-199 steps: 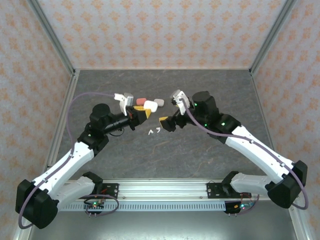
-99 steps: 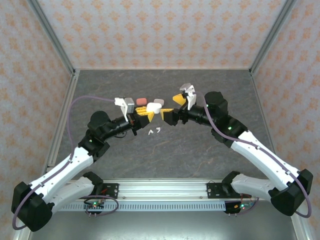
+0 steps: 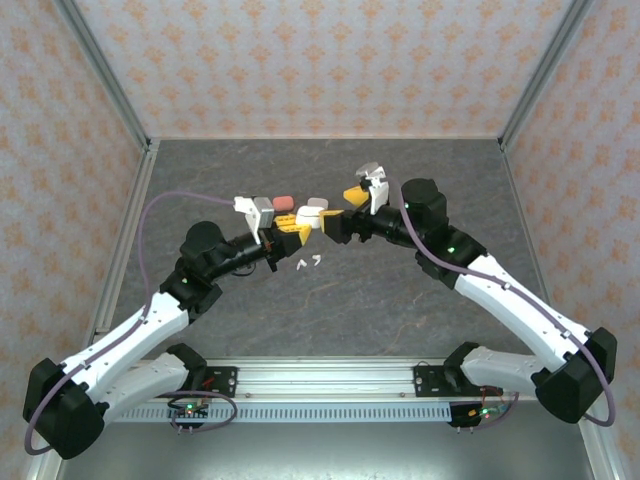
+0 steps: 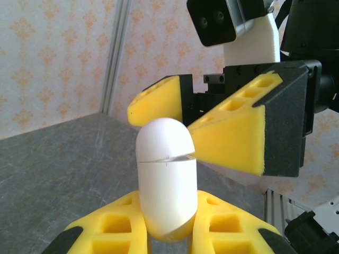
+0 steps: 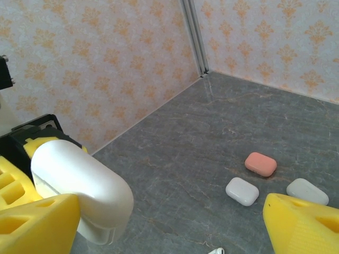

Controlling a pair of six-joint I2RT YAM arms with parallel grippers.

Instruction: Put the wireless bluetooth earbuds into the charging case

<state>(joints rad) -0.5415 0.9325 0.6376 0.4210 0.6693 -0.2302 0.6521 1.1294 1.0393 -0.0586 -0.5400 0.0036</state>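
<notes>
Two earbuds (image 3: pixel 301 265) lie on the table (image 3: pixel 400 300) near the case (image 4: pixel 167 180), which my left gripper (image 3: pixel 292 226) pinches aloft. My right gripper (image 4: pixel 192 117) is spread, with just one finger at the case's top. If it closes off-centre, I judge the case could twist free.

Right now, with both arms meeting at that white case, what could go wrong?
The right tool is open, with just one finger at the lid end of the white case. Closing off-centre could twist it out of the left tool, which grips only its base. If it slips, it may land on the white earbuds nearby.
</notes>
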